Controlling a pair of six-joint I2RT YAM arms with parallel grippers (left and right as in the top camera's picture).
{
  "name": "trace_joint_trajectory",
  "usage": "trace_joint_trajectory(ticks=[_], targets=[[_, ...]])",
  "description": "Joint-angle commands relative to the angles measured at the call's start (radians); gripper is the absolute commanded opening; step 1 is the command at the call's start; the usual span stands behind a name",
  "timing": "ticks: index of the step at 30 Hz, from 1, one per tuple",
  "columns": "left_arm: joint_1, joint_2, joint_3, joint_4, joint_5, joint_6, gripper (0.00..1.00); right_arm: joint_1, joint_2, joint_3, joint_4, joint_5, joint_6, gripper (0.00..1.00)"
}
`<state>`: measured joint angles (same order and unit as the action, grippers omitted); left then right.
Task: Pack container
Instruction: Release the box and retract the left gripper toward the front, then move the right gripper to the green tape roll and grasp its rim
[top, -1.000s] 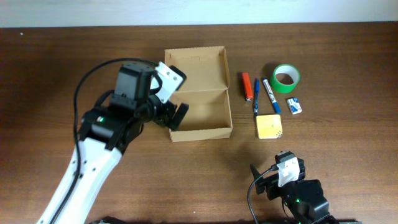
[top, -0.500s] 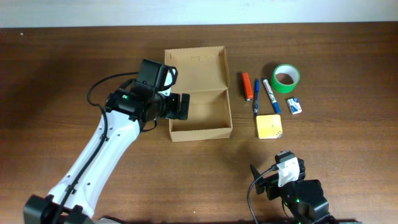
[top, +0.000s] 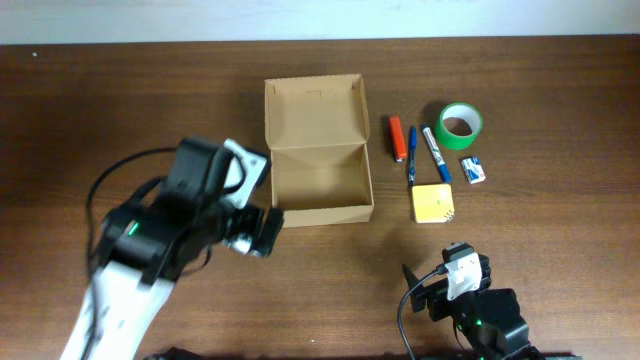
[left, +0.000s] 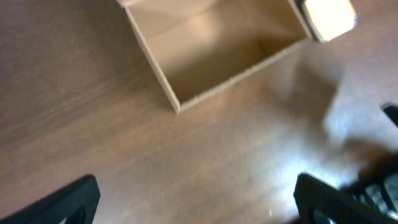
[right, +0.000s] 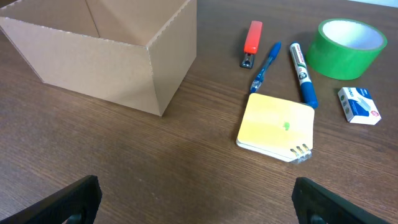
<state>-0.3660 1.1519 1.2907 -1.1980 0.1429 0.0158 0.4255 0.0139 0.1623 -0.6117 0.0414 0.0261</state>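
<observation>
Left gripper (top: 262, 232) spread wide, empty, high above table, clear of container (top: 320, 185) corner; level swing wd pass over it.

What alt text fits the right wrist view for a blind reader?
An open cardboard box stands at the left on a wooden table. To its right lie a yellow notepad, a red stapler, a blue pen, a marker, a green tape roll and a small white box. The right gripper's open fingers frame the bottom corners.
</observation>
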Motion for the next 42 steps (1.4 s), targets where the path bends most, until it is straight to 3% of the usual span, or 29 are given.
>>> trace_joint_trajectory(ticks=[1,10,29,32,38,42], targets=[[0.002,-0.092,0.003,-0.047,0.027,0.059,0.99,0.005,-0.011,-0.007,0.003,0.016,0.008,0.99],[0.002,-0.194,0.003,-0.175,0.069,0.069,1.00,0.005,-0.011,-0.007,0.003,0.016,0.008,0.99],[0.002,-0.211,0.003,-0.172,0.071,0.069,1.00,0.005,-0.011,-0.007,0.004,0.001,0.017,0.99],[0.002,-0.211,0.003,-0.172,0.071,0.069,1.00,0.005,-0.011,-0.007,0.013,-0.028,0.127,0.99],[0.003,-0.211,0.003,-0.172,0.071,0.068,1.00,0.005,-0.011,-0.007,0.045,-0.067,0.615,0.99],[0.003,-0.211,0.003,-0.172,0.071,0.068,1.00,0.005,-0.011,-0.007,0.053,-0.075,0.648,0.99]])
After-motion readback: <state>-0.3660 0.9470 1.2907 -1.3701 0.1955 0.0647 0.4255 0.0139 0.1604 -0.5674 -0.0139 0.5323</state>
